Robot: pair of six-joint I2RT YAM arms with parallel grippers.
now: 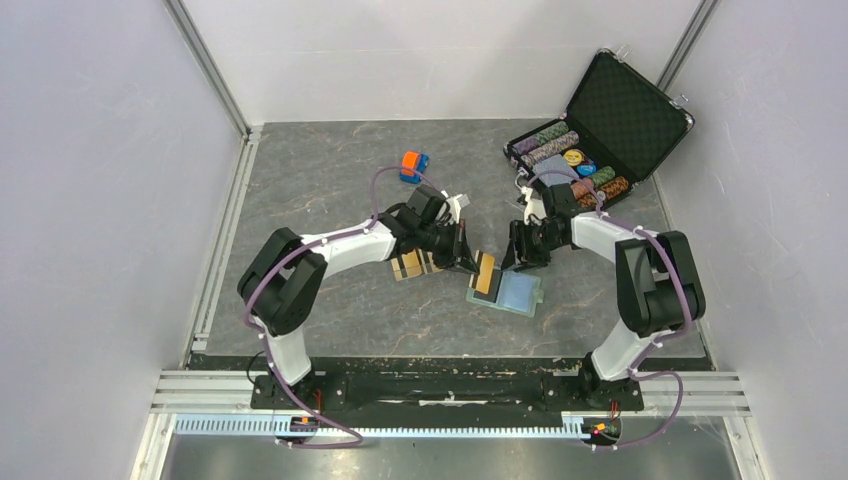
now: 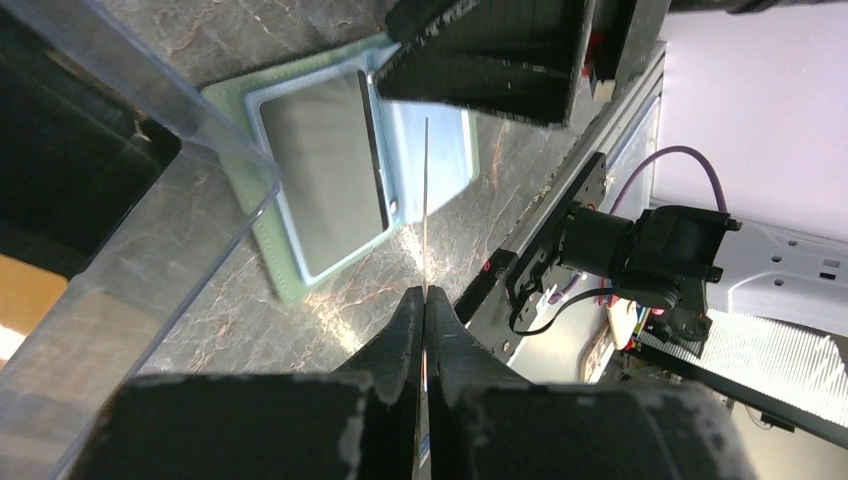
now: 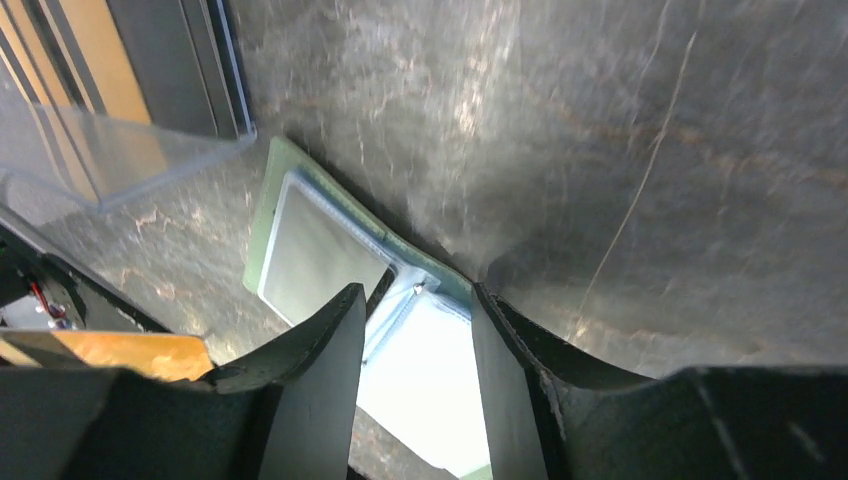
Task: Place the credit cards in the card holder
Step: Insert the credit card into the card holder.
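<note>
The sage-green card holder (image 1: pixel 508 292) lies open on the table, pale blue inside. In the left wrist view its one clear pocket (image 2: pixel 325 180) holds a dark card. My left gripper (image 1: pixel 468 262) is shut on an orange-gold credit card (image 1: pixel 486 272), which is seen edge-on (image 2: pixel 426 200) and held on edge over the holder's left half. My right gripper (image 1: pixel 522 256) is open, and its fingers (image 3: pixel 325 350) straddle the holder's pale blue half (image 3: pixel 425 365). More cards, orange-gold and black, lie in the clear plastic tray (image 1: pixel 415 263).
An open black chip case (image 1: pixel 605 125) with poker chips stands at the back right. An orange-and-blue toy car (image 1: pixel 414 165) sits behind the left arm. The clear tray's wall (image 2: pixel 150 110) is close to my left gripper. White walls enclose the table.
</note>
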